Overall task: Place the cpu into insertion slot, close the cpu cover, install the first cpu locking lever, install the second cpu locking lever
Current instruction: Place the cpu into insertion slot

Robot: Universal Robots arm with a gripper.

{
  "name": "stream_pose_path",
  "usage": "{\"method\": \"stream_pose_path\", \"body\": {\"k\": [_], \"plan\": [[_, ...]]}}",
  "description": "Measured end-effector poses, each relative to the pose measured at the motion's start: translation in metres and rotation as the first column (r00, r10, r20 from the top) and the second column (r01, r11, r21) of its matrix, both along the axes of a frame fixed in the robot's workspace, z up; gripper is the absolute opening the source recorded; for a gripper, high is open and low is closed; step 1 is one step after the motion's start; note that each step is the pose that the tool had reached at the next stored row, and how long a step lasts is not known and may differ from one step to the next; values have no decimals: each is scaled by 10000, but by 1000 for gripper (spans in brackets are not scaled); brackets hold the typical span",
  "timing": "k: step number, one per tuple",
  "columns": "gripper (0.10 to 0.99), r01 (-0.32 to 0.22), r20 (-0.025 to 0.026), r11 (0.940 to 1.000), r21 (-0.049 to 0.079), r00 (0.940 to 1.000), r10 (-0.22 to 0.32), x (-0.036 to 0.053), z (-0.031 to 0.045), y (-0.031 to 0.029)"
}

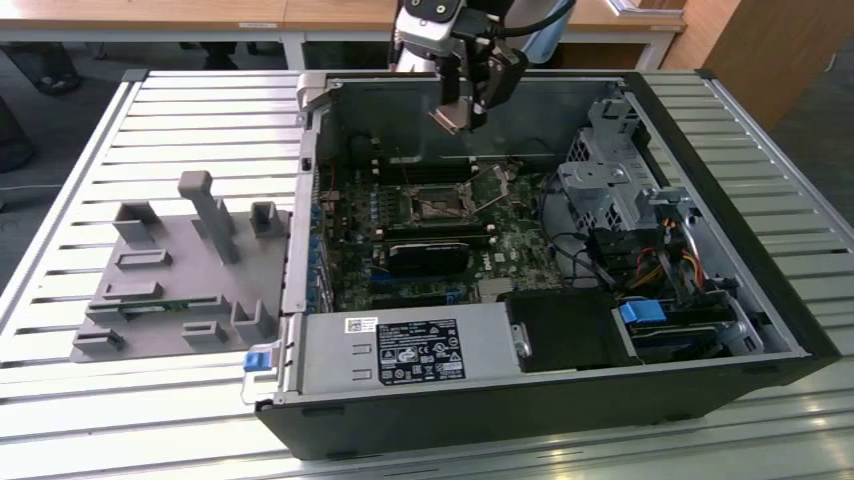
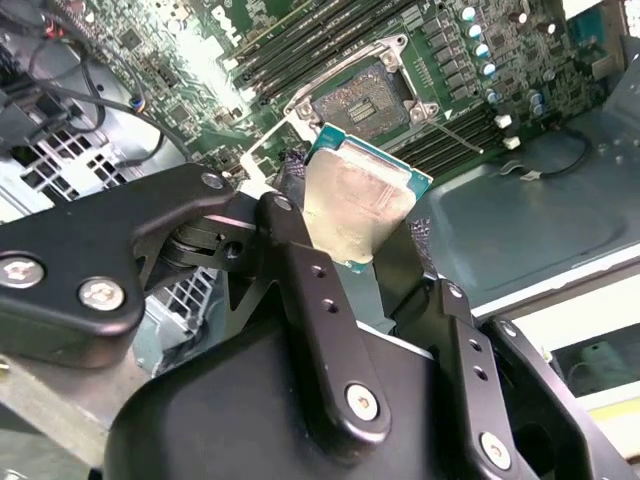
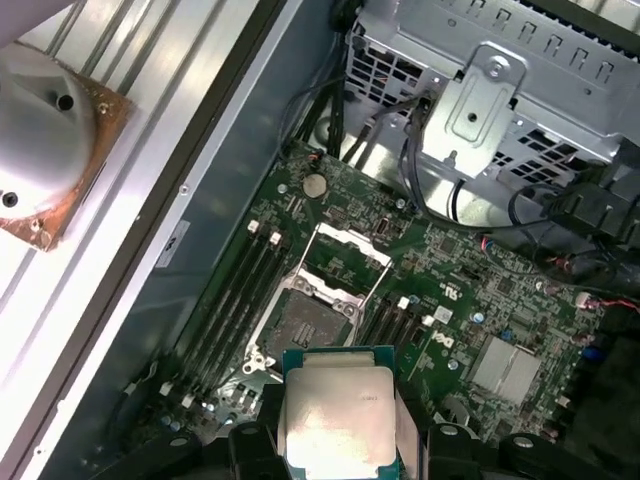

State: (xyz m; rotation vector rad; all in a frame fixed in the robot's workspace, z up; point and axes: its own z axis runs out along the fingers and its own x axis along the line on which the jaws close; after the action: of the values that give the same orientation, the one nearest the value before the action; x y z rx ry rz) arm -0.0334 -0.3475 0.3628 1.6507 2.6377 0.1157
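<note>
Silver cpu (image 2: 362,200) is pinched by its edges in your gripper (image 2: 352,240), up above the open case (image 1: 534,425) | insertion slot (image 3: 305,325) lies down below it, well apart, with nothing in it | cpu cover (image 3: 348,252) stands flipped open beside the slot.

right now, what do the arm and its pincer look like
The arm ends in a silver-grey wrist section with black fittings. In the second wrist view the pincer is matte black. Its fingers are jointed bar links with rows of small holes, pinned by silver screws, and they rise from a rounded black housing. I can't make out any markings.
</note>
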Motion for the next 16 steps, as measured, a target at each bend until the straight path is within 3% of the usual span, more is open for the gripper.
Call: {"method": "stream_pose_path", "body": {"k": [10, 16], "plan": [[525, 895, -3, 9960, -20, 9960, -895, 0, -7, 2], [525, 1550, -15, 9879, -47, 9879, -1550, 0, -14, 2]]}}
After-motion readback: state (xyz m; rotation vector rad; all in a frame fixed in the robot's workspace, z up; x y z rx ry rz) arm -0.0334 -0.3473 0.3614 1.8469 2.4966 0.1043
